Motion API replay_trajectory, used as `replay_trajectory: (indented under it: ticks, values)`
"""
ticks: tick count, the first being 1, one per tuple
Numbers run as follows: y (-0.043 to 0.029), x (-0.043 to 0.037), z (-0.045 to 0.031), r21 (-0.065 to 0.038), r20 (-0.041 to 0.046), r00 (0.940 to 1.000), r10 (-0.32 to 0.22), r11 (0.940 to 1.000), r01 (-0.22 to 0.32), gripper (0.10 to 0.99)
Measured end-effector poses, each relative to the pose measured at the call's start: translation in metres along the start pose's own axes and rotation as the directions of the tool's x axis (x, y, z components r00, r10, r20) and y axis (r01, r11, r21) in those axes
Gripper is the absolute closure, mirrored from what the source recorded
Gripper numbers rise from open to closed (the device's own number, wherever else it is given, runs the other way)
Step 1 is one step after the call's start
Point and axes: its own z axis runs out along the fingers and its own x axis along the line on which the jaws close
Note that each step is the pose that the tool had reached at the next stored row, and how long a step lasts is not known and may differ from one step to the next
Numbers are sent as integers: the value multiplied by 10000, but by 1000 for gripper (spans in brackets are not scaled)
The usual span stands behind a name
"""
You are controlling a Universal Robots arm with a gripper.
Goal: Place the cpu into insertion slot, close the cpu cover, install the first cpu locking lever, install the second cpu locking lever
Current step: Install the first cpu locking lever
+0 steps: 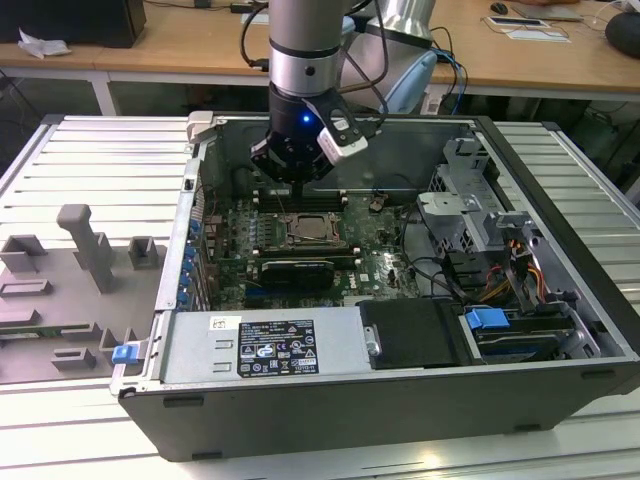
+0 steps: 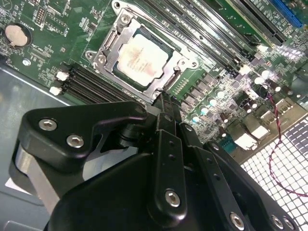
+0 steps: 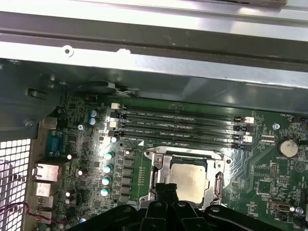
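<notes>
The cpu [image 2: 143, 57] lies flat in the insertion slot [image 3: 188, 180], its pale metal top showing through the window of the cpu cover [image 2: 108, 48], which lies down around it. In the exterior view the slot with the cpu [image 1: 312, 230] sits mid-board inside the open computer case. My gripper [image 1: 297, 185] hangs just above the board beside the socket, on its memory-slot side. In both wrist views the black fingers [image 2: 166, 125] meet at a narrow tip [image 3: 167, 188] by the frame's edge, shut with nothing between them.
Long memory slots [image 3: 178, 125] run beside the socket. A black graphics card [image 1: 295, 270] lies on the socket's other side, and a power supply [image 1: 260, 345] is in front. A drive cage [image 1: 470, 215] stands at the exterior view's right. The case wall [image 1: 200, 180] rises around the board.
</notes>
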Motion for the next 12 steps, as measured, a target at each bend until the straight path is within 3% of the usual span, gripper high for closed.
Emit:
replay_trajectory:
  ticks: [12]
  values:
    - [7, 72, 1, 0, -1, 10000, 0, 10000, 0, 976]
